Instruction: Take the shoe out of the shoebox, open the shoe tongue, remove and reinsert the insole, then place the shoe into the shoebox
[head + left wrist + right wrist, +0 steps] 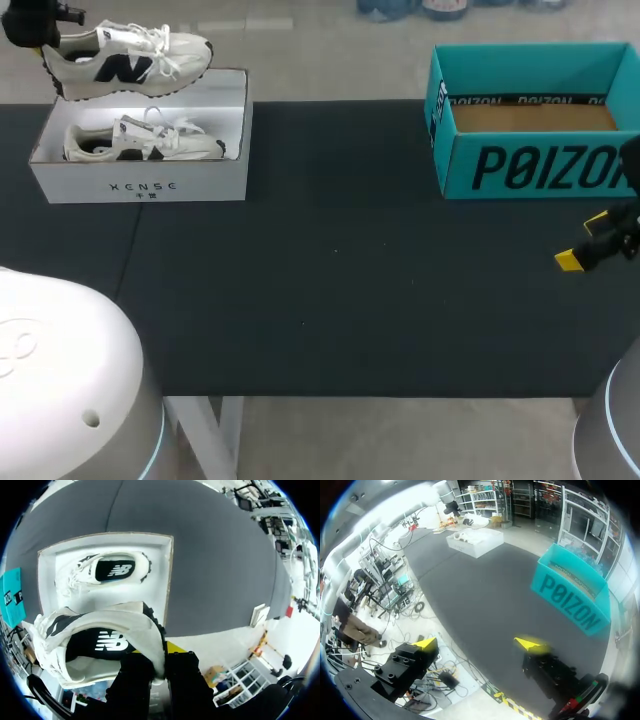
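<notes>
**1. Step in hand.** The last step, putting the shoe back into the shoebox, is judged under way.
- The left gripper [160, 665] is closed on the heel collar of the shoe [125, 60]. 1 finger appears to sit inside the collar and 1 outside.
- The shoe extends to the gripper's right, roughly level and sole down, above the white box [140, 185].
- A 2nd shoe [140, 142] lies in that box, directly beneath the gripper.
- The right gripper [477, 643] has its fingers spread wide and holds nothing. The teal box [540, 165] stands ahead of it.

**2. Next move.** The next move is judged to be a lowering of the shoe into the white box and a release.
- Keep the heel clamp firm, since the grip is at 1 end and the toe may sag.
- The right gripper is well apart from the shoe, so it must come across before any 2-handed work.

**3. Edges and room.**
- The white box rim lies under the shoe. Keep height during any sideways travel so the sole does not catch it.
- The table's far and left edges are near the left gripper, so avoid travel that way.
- The broad stretch of table lies to the gripper's right and toward the robot, between the 2 boxes. This is judged the best working area.
- The teal box wall bounds that stretch on the right gripper's side.
</notes>
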`<state>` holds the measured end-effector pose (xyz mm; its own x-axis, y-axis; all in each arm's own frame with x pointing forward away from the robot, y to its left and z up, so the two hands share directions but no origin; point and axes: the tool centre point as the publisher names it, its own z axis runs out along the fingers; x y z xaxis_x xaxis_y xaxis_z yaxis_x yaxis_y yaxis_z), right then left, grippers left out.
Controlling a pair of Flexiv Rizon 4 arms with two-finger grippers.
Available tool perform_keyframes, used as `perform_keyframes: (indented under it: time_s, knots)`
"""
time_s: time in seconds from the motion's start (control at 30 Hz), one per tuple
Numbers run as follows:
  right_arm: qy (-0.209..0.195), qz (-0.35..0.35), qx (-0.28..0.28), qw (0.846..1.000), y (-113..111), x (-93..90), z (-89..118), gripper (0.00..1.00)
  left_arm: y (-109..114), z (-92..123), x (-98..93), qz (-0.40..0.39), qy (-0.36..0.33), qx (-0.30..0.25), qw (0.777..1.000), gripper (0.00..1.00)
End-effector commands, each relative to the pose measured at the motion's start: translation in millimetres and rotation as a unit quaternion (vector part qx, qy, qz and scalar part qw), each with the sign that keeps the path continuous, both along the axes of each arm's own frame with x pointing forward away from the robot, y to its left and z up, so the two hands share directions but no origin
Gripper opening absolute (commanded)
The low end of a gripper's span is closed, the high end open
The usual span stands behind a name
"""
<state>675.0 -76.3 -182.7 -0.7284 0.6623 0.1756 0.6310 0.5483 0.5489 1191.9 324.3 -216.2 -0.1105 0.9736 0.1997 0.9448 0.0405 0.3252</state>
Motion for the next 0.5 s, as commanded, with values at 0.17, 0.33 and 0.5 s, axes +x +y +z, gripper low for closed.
perform_keyframes:
  time_s: [0.17,0.33,0.5]
  knots:
    - [-0.004,-0.003,0.000,1.000,0,-5.1,-1,1.00,-4,-16,38.0,0.001,0.015,0.001,1.000,0.00]
    - [-0.004,-0.003,0.000,1.000,0,-5.1,-1,1.00,-8,-36,36.7,-0.002,0.031,0.001,1.000,0.00]
    - [-0.004,-0.003,0.000,1.000,0,-5.1,-1,1.00,-12,-55,26.1,-0.013,0.045,0.007,0.999,0.00]
